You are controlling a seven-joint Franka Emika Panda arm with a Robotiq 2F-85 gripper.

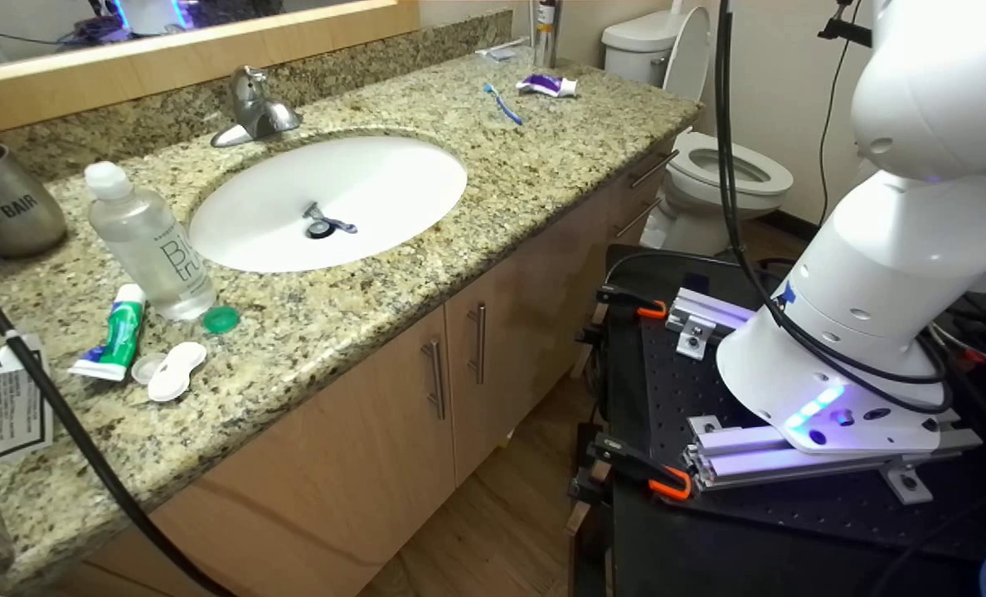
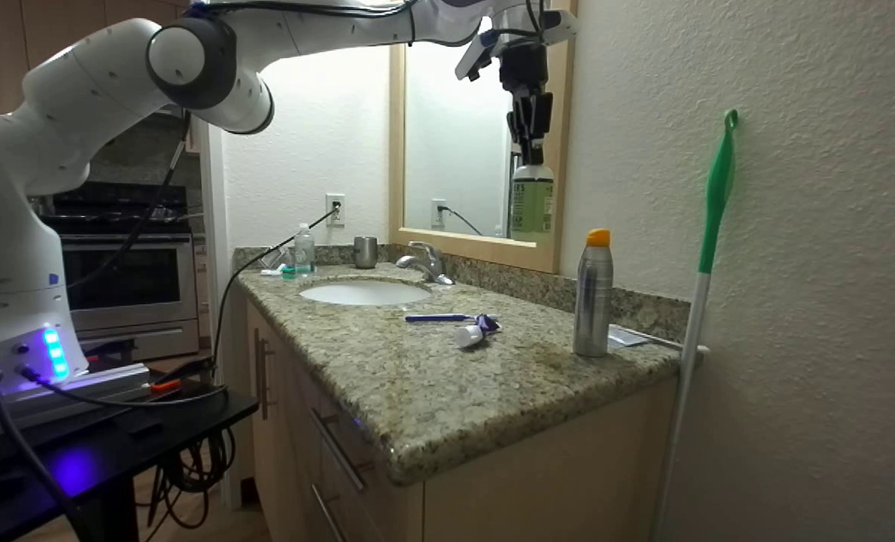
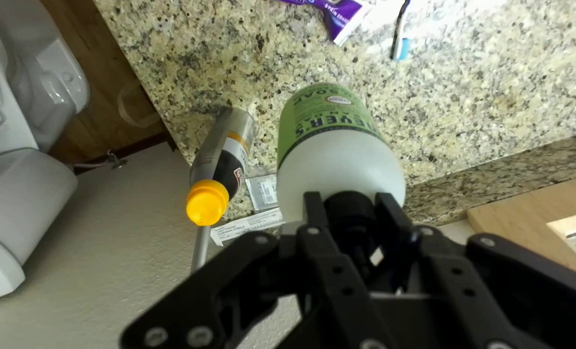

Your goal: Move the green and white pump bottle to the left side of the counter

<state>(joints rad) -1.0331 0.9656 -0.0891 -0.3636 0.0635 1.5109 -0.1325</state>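
Note:
The green and white pump bottle (image 2: 531, 203) hangs upright in the air above the counter (image 2: 417, 376), in front of the mirror. It has a green label, a whitish body and a black top. My gripper (image 2: 528, 154) points down and is shut on its black neck. In the wrist view the fingers (image 3: 350, 201) stand on both sides of the black top, and the bottle (image 3: 336, 157) is below them over the granite (image 3: 438, 97). The pump head is mostly hidden among the dark fingers. The exterior view with the sink side of the counter (image 1: 534, 166) shows neither bottle nor gripper.
A silver spray can with an orange cap (image 2: 594, 301) stands near the held bottle. Purple toothpaste (image 1: 547, 85) and a toothbrush (image 1: 503, 104) lie nearby. Beyond the sink (image 1: 343, 199) and faucet (image 1: 256, 112) stand a clear bottle (image 1: 148, 245), a green tube (image 1: 119, 336) and a metal cup (image 1: 7, 203).

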